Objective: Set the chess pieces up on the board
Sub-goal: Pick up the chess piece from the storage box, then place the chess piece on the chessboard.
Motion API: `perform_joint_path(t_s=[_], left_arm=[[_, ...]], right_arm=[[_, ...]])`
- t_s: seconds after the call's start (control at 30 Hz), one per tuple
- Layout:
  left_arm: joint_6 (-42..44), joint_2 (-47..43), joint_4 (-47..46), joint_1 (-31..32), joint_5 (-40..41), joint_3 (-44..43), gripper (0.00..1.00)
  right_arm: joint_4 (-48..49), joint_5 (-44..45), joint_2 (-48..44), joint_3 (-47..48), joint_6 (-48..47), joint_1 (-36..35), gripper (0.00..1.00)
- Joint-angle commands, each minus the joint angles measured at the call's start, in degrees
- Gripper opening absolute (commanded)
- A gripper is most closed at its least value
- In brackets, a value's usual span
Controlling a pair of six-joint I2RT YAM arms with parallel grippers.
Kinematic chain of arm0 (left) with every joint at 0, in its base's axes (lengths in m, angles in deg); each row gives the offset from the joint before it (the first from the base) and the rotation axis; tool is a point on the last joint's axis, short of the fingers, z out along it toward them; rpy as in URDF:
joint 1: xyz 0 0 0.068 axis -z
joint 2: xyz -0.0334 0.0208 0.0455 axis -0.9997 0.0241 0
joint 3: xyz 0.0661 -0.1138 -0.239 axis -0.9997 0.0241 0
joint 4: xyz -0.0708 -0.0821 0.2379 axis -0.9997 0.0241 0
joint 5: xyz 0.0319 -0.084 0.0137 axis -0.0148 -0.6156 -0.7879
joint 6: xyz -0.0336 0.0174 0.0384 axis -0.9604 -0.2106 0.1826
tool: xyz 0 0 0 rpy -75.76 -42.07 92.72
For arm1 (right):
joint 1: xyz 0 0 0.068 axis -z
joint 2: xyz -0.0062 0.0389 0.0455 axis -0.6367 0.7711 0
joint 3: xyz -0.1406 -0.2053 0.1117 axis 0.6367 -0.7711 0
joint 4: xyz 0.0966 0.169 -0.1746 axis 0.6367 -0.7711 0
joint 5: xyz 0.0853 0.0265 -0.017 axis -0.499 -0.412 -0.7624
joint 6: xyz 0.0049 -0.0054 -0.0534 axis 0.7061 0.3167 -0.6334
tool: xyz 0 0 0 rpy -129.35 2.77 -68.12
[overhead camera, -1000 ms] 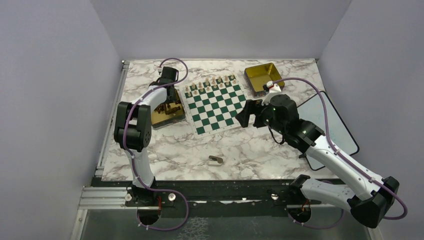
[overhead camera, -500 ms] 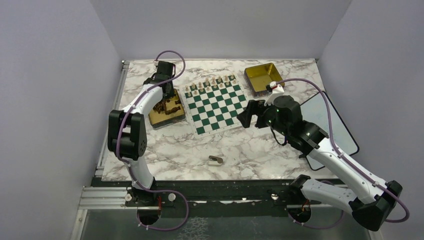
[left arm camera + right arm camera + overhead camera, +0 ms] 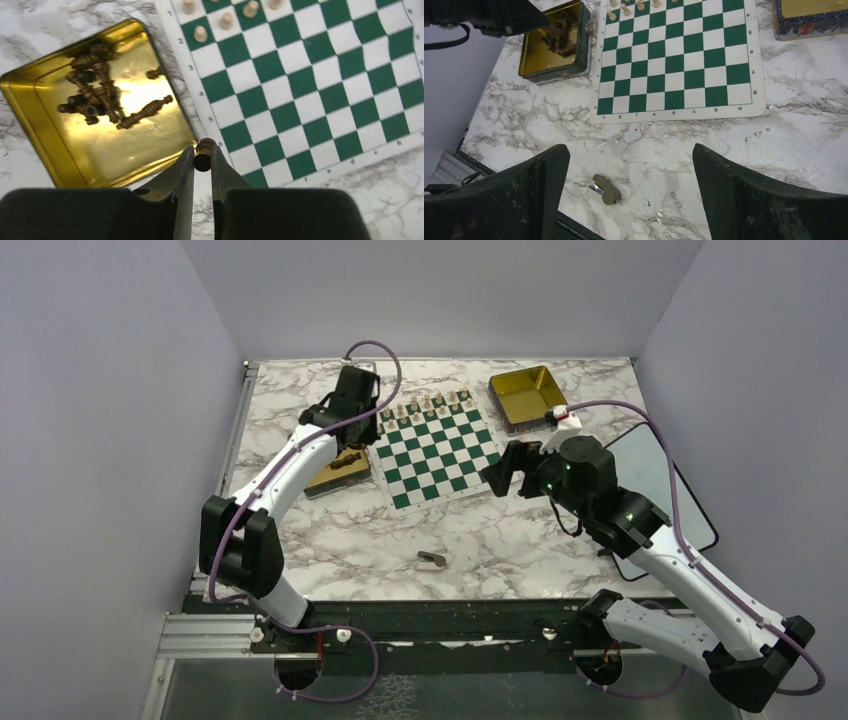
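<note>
Chess pieces [image 3: 97, 97], dark brown, lie heaped on their sides in a gold tin [image 3: 30, 120] just beside the left edge of the board [image 3: 310, 90]. One more dark piece [image 3: 203, 150] is pinched between the nearly closed fingers of the left gripper [image 3: 202, 156], over the board's white border by the tin's corner. Pale pieces [image 3: 200, 34] stand on the board's far rows. The right gripper [image 3: 630, 160] hangs with its jaws spread wide, holding nothing, above the marble table [image 3: 704, 145] off the board's near edge. That edge reads "h g f e d c b a", and digits run along the board's sides.
</note>
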Motion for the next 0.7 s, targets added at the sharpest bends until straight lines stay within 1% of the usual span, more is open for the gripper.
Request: perform_joint_path(t_s=[0.0,0.17,0.37,0.67], left_arm=[[-1.9,-3.7,2.3,6.2,-0.9,3.3,0.06],[-5.8,-4.5,1.5,12.0,1.8,7.8,0.06],[-8.9,-1.6,-1.0,17.0,6.1,11.5,0.05],[-10.1,0.3,-4.9,17.5,4.9,15.6,0.05]], right_arm=[[-1.6,3.1,-1.6,-1.0,0.8,-0.2,0.98],[-0.9,3.7,-2.9,-2.0,0.7,-0.2,0.98],[-0.4,4.2,-3.3,-2.2,0.2,-0.2,0.98],[-1.2,4.7,-4.3,-2.5,0.2,-0.2,0.98]])
